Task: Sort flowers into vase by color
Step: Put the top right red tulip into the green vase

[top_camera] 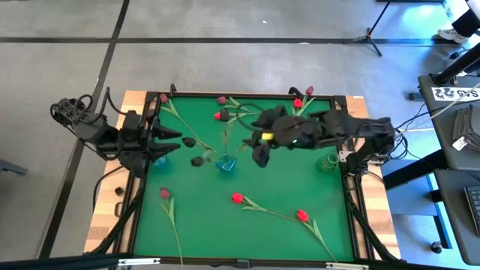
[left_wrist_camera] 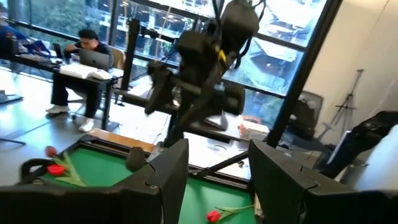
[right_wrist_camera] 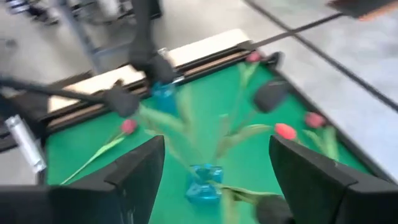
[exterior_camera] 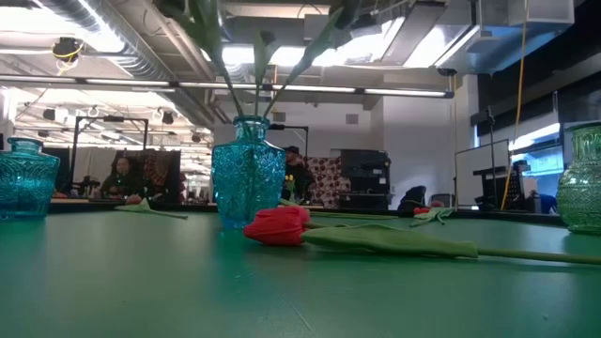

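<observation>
Near-black tulips (top_camera: 193, 142) stand with their stems in the middle blue vase (top_camera: 226, 163), heads fanning out in different directions. Red tulips (top_camera: 238, 199) (top_camera: 301, 215) and a pink one (top_camera: 164, 193) lie flat near the table's near edge; one red tulip fills the low view (exterior_camera: 282, 225). More red tulips (top_camera: 223, 115) (top_camera: 298, 103) lie by the far edge. My right gripper (top_camera: 259, 154) (right_wrist_camera: 216, 158) hovers open over the table, just right of the middle vase (right_wrist_camera: 205, 183). My left gripper (top_camera: 169, 142) (left_wrist_camera: 217, 168) waits open at the left edge.
A second blue vase (top_camera: 160, 159) (exterior_camera: 23, 178) stands by the left gripper, and a green vase (top_camera: 327, 161) (exterior_camera: 582, 178) stands at the right edge under the right arm. A raised dark frame (top_camera: 247, 95) rims the green table. People sit at desks beyond the table.
</observation>
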### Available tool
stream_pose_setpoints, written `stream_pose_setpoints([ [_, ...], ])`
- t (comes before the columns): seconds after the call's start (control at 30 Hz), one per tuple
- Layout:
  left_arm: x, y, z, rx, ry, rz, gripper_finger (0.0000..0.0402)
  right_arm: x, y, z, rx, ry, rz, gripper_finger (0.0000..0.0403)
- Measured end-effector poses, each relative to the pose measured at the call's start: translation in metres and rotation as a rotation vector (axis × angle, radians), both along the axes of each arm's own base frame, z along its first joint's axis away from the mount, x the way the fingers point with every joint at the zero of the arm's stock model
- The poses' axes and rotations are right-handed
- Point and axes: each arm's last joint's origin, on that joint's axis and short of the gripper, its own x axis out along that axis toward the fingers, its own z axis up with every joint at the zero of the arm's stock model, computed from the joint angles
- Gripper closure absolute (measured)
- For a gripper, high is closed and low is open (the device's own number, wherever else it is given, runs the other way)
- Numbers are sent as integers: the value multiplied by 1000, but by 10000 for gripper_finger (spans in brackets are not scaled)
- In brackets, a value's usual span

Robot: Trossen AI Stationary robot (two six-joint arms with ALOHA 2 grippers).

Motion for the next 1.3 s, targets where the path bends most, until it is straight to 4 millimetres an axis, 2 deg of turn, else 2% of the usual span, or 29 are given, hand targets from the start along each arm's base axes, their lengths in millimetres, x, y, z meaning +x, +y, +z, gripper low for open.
stream_pose_setpoints([
  [0.17,-2,4,0,112,21,103,238,-23,-9,13,-13,13,-197,132],
  [0.37,-3,9,0,299,79,275,238,-42,-34,9,43,78,-431,144],
  [0.57,-4,13,0,384,119,366,238,-44,-73,1,130,154,-543,146],
  [0.77,-1,24,-1,395,150,440,238,-47,-127,-13,196,241,-648,146],
  [0.9,-1,33,-5,423,203,496,238,-49,-166,-39,272,348,-740,146],
  [0.97,-2,37,-6,424,216,522,238,-52,-184,-59,317,429,-788,146],
  [1.13,-12,50,-4,412,222,594,238,-66,-228,-123,393,628,-934,146],
  [1.3,-26,66,0,376,199,680,238,-75,-267,-197,548,591,-934,146],
])
